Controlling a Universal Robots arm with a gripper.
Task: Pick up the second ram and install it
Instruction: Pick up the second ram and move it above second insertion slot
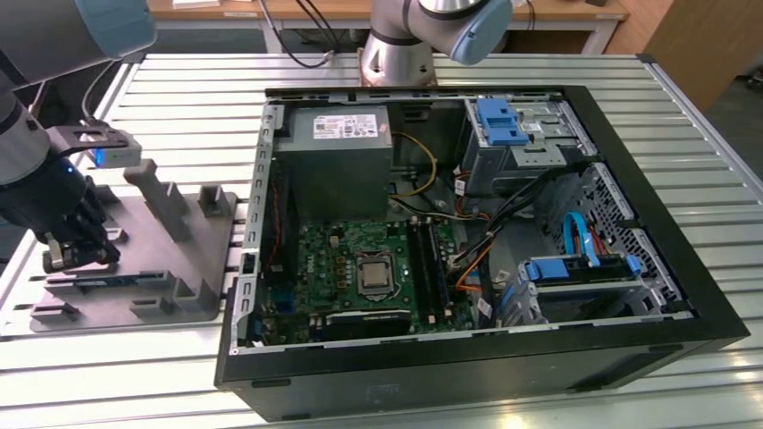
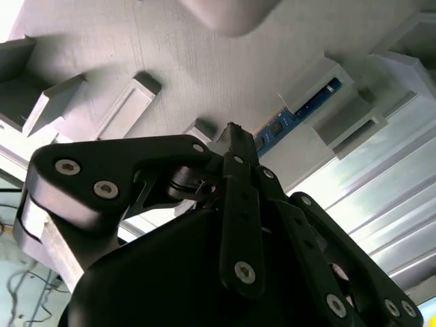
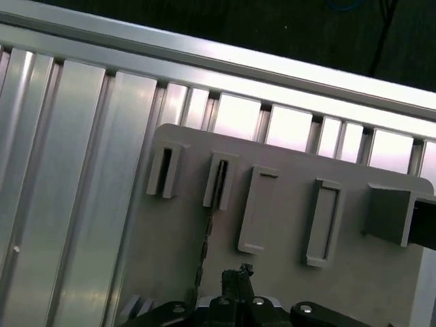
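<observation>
The second ram [image 2: 300, 112] stands on edge in a slot of the gray tray [image 1: 191, 268] (a slim blue-and-dark strip in the second wrist view), at the exterior view's left of the open computer case [image 1: 477, 371]. The gripper [image 1: 74, 259] hovers just beside it, jaws seemingly drawn narrow, holding nothing.

You saw an open black computer case [image 1: 477, 371] on the ribbed aluminium table [image 1: 179, 80], holding a green motherboard [image 1: 334, 259] and a grey metal power-supply box [image 1: 339, 170]. A grey moulded slotted tray [image 1: 191, 268] lay just beside it, at the exterior view's left.
</observation>
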